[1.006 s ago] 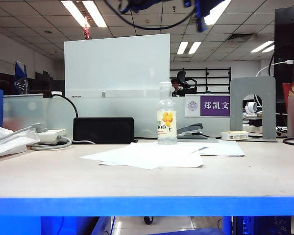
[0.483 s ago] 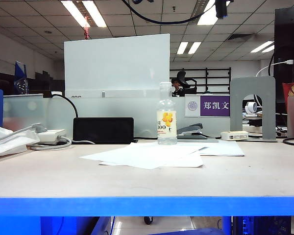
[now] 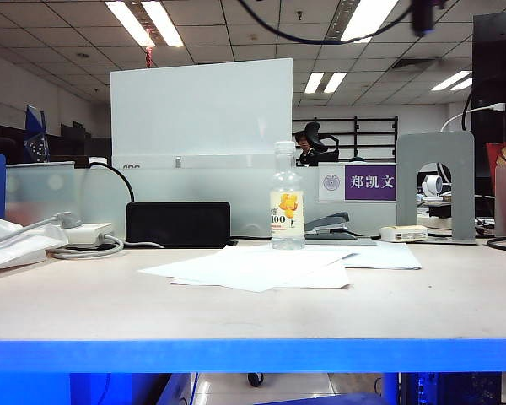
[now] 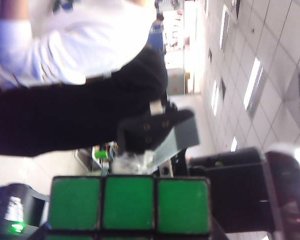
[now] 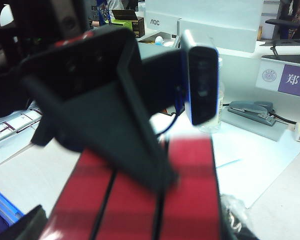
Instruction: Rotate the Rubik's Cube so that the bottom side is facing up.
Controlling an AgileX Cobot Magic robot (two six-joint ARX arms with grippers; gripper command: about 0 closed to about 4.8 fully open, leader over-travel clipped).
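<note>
The arms have lifted almost out of the exterior view, high above the counter (image 3: 236,314). The left gripper (image 5: 121,131) has its jaws clamped on the Rubik's Cube (image 5: 140,200), so the flip looks to be mid-air. The right gripper (image 5: 135,229) is at the cube, but I cannot tell how its jaws stand.

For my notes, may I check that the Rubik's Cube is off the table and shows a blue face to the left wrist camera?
Only the colour is wrong: that face is green, not blue, as the left wrist view shows. The Rubik's Cube is indeed off the table, at the left gripper; the right gripper's fingers are not clearly seen.
</note>
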